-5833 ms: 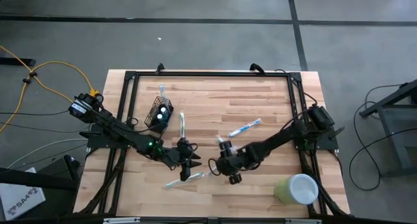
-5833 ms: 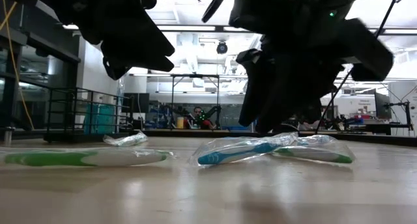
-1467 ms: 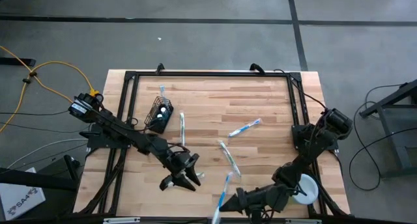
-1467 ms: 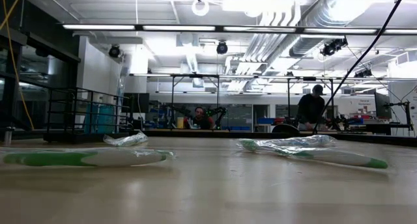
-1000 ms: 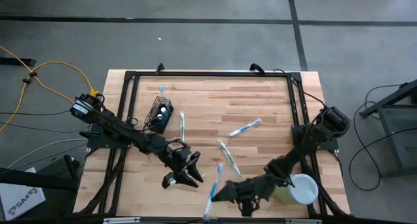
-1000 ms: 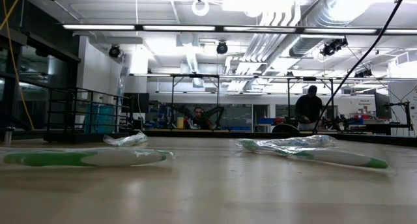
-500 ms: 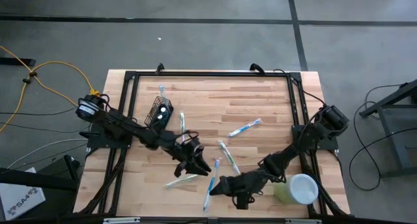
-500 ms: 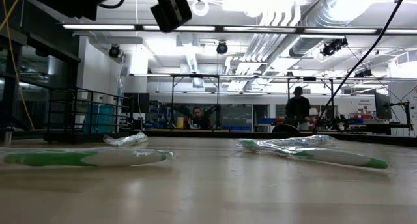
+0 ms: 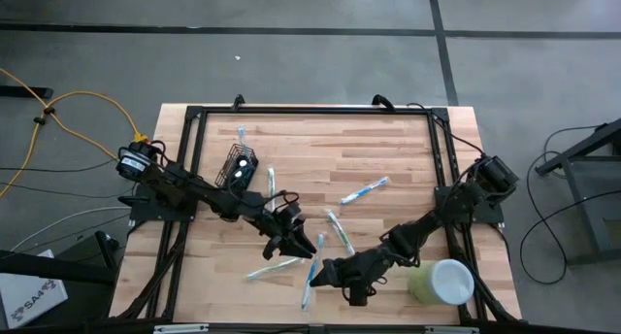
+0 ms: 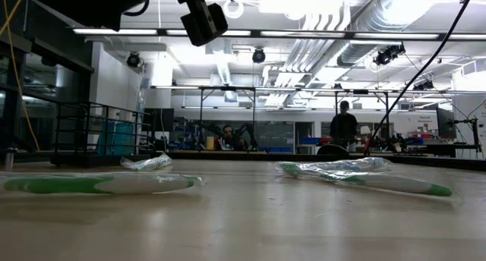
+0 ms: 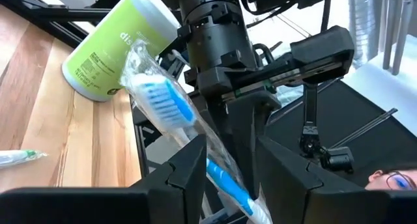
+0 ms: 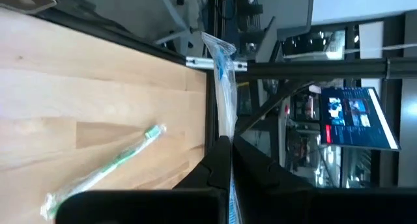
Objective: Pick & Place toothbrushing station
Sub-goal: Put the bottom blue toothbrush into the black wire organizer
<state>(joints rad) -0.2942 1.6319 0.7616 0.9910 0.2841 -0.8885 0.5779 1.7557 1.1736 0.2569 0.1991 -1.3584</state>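
The toothbrushing station, a small black wire-mesh holder (image 9: 238,169), stands at the table's far left with a wrapped toothbrush (image 9: 242,137) sticking out of it. My right gripper (image 9: 328,272) is shut on a wrapped blue toothbrush (image 9: 312,266), raised over the table's near middle. My left gripper (image 9: 303,247) is open just left of it. In the left wrist view its two fingers (image 11: 189,168) stand on either side of the blue toothbrush's handle (image 11: 225,178). I cannot tell whether they touch it. My right gripper pinches the wrapped blue toothbrush at its handle (image 12: 225,134) between its two fingers. The fingers come roughly level from the table's right and lie across the brush. The brush is lifted clear of the table, and its bristle end (image 11: 168,99) sticks out beyond the fingers.
A green toothbrush (image 9: 272,269) lies on the table below my left gripper. Others lie at the middle (image 9: 340,232), far middle (image 9: 366,190) and beside the holder (image 9: 271,183). A pale green cup (image 9: 441,281) stands upright near the right front corner.
My right gripper has carried the blue toothbrush from the near edge toward the table's middle. My left gripper has gone toward the right and far side, rolling, and now has the brush between its open fingers. The green toothbrush it stood over now shows.
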